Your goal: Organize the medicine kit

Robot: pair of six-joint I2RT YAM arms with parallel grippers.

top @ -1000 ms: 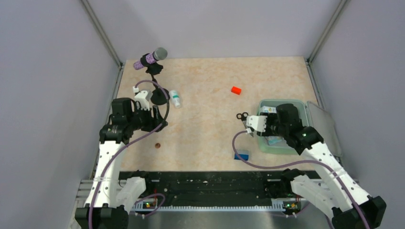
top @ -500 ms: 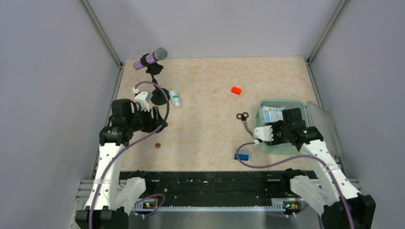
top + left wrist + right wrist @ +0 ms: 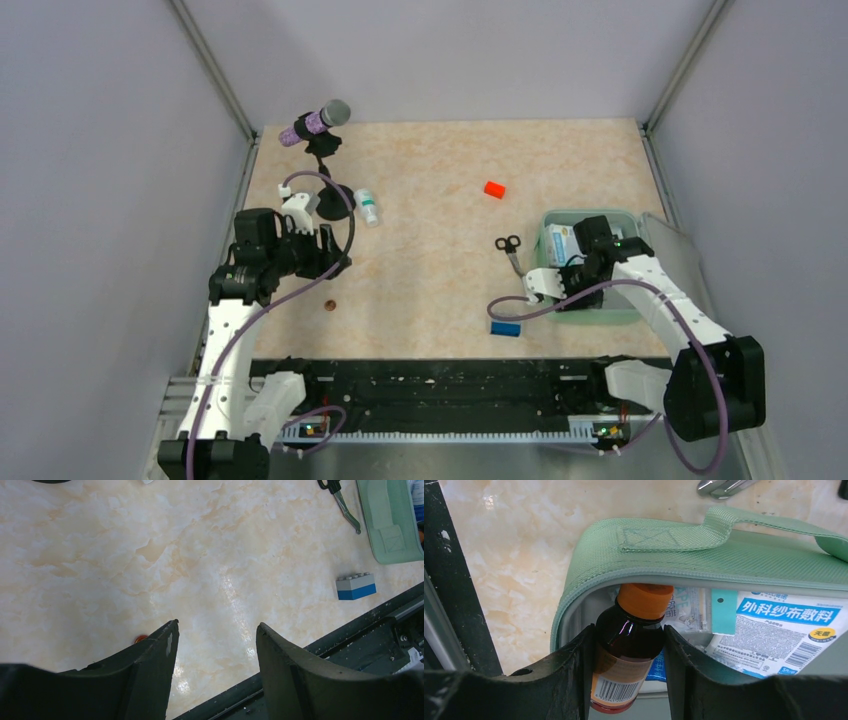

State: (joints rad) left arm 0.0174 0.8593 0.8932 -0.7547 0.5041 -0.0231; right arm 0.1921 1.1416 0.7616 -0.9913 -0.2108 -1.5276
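Note:
The medicine kit [image 3: 600, 214] is a mint-green case lying open at the right, with packets of gauze and dressings inside. In the right wrist view, its fabric wall and strap [image 3: 704, 555] fill the upper part. My right gripper [image 3: 629, 627] is shut on a brown glass bottle [image 3: 631, 645] with an orange cap, lying in the kit's near-left corner with the cap against the wall. From above, that gripper [image 3: 578, 290] sits low inside the case. My left gripper [image 3: 216, 625] hangs open over bare table at the left [image 3: 335, 255], holding nothing.
Scissors [image 3: 510, 250] lie just left of the kit. A blue block [image 3: 506, 327] sits near the front rail, an orange-red block [image 3: 494, 189] farther back. A small white bottle [image 3: 368, 206], a microphone on its stand [image 3: 318, 125] and a coin [image 3: 328, 304] are at the left.
My right gripper, with the bottle, has shifted from the kit's left edge toward its near-left corner, and the arm has folded over the case. The left arm has not moved.

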